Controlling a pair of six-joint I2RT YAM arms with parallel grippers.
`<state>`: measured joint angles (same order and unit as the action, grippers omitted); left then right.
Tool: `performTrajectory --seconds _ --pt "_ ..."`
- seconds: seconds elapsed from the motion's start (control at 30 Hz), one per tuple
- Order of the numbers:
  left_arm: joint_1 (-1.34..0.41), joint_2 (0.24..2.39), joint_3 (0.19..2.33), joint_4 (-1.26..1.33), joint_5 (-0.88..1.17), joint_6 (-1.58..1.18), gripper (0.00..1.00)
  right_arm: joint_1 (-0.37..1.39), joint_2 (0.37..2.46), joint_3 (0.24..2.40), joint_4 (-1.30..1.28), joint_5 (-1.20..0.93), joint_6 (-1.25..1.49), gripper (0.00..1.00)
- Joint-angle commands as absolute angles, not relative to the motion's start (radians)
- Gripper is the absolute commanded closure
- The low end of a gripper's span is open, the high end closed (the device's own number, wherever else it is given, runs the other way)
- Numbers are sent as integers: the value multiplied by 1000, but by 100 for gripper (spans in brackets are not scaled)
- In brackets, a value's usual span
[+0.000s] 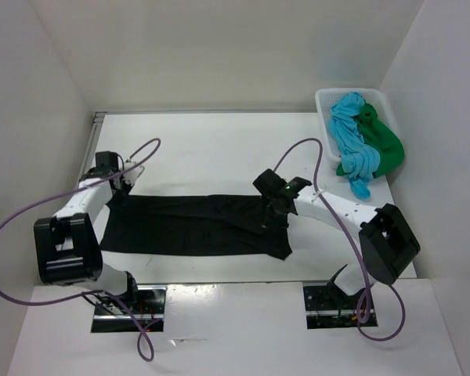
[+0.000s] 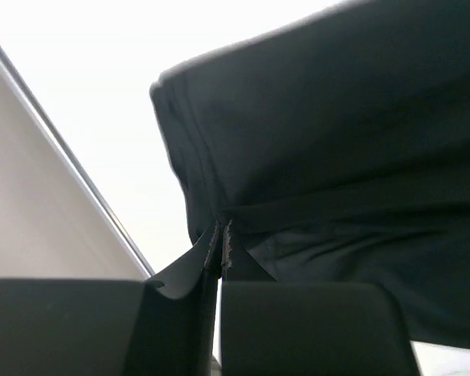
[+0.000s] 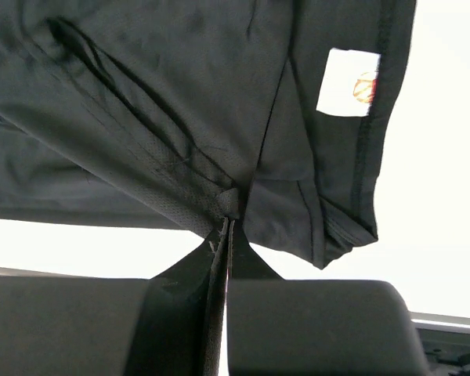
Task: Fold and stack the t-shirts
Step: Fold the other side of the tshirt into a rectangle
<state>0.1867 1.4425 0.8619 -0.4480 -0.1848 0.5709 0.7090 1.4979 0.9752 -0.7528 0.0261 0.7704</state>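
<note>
The left arm (image 1: 84, 205) and the right arm (image 1: 337, 207) are built alike: slim, rounded white links joined by black housings, each with one bulky black box-shaped joint block (image 1: 63, 249) partway along. A thin purple cable (image 1: 145, 146) runs in wide loops along the left arm, and a matching purple cable (image 1: 304, 142) arcs over the right. Both arms rise from black bases (image 1: 124, 291) set in small metal plates. In the wrist views the jaws are matte black: broad flat blocks narrowing to thin tips with rough, grainy inner faces.
</note>
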Motion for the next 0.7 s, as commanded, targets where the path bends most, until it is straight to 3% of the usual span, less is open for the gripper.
performTrajectory --seconds 0.0,0.33,0.47,0.67 --pt "193 1541 1058 -413 -133 506 100 701 1451 1061 -812 118 764 100" --pt "184 1678 1258 -296 -97 338 100 584 1643 1353 -811 253 632 100" --pt "184 1658 1224 -296 -87 365 100 584 1597 1312 -811 227 644 100" --pt "184 1536 1002 -331 -122 503 100 641 1506 1148 -821 120 736 100"
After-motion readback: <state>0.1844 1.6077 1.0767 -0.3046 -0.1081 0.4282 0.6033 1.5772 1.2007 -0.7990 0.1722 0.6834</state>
